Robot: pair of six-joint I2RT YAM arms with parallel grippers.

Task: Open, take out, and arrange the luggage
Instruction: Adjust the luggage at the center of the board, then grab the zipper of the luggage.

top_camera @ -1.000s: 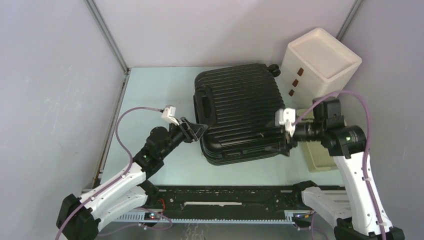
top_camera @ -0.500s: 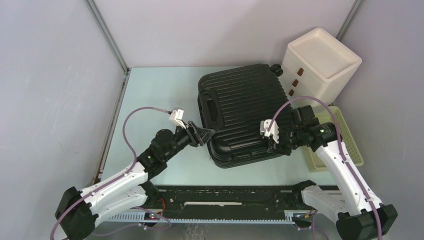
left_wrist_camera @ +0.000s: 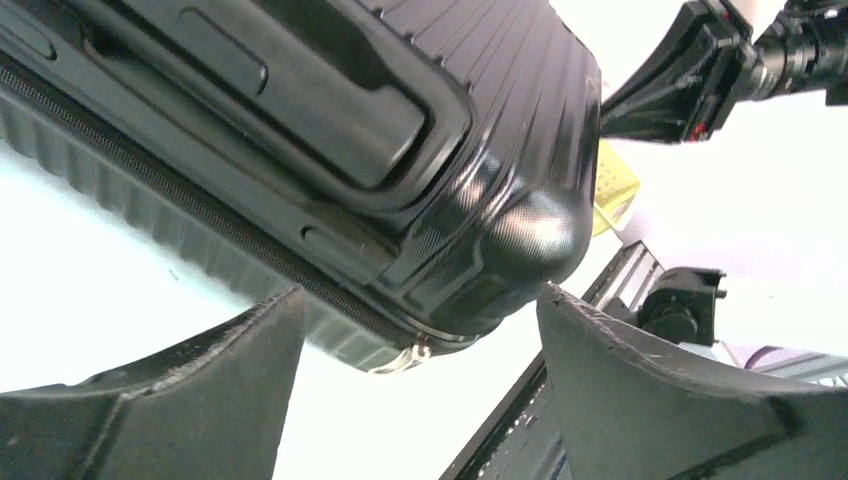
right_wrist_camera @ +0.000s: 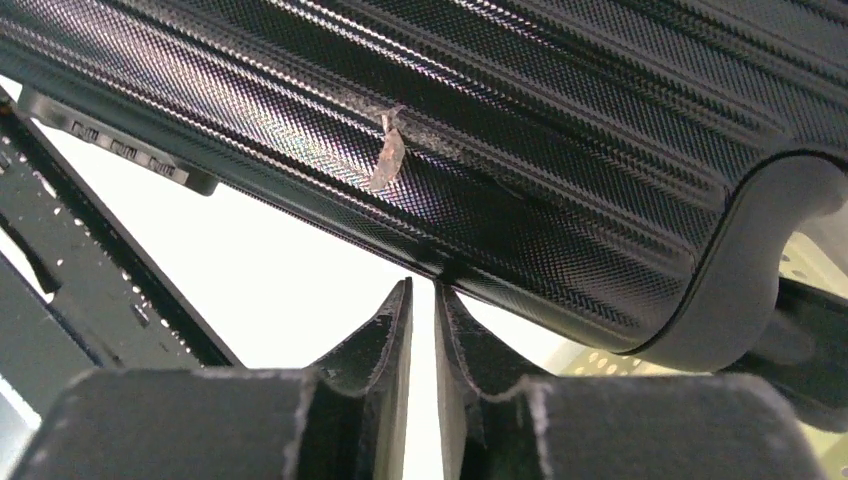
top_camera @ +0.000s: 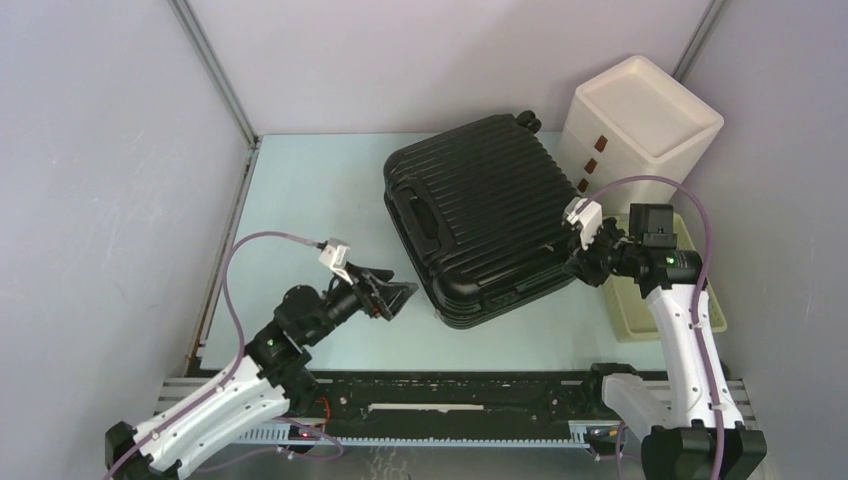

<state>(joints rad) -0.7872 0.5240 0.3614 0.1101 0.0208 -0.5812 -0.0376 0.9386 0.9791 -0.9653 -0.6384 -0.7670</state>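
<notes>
- Black luggage (top_camera: 480,215) lay flat and closed on table (top_camera: 310,200) in top view. It sat skewed, far-right corner near drawer box (top_camera: 640,120), right side just beside basket (top_camera: 628,322).
- Same view: left gripper (top_camera: 400,297) hovered off the near-left corner, jaws wide, empty, clear of the shell. Right gripper (top_camera: 578,262) sat at the right edge, jaw state unreadable from above. Judged step: opening, not yet begun. The shell looked free to slide, so one arm should brace it while the other works the seam.
- Left wrist: left gripper (left_wrist_camera: 418,300) jaws spread wide with nothing between them; luggage (left_wrist_camera: 380,130) corner ahead, untouched.
- This view gave what the top one couldn't: zipper (left_wrist_camera: 200,210) running shut along the side, and a small metal glint, likely the pull (left_wrist_camera: 405,355), low at the corner. Handle (left_wrist_camera: 330,100) and right gripper (left_wrist_camera: 690,90) also showed.
- Best move, I'd judge: come in low, pinch that pull with the tips only, then drag along the seam, not outward. Small target, easy to miss.
- Right wrist: right gripper (right_wrist_camera: 420,295) jaws nearly together with a thin slit, nothing pinched. Tips sat right under the ribbed luggage (right_wrist_camera: 500,130) edge; contact unclear.
- This view showed a scuff (right_wrist_camera: 385,160) on the shell and basket (right_wrist_camera: 590,362) peeking below. No zipper pull visible from this side, so this arm looked better suited to bracing.
</notes>
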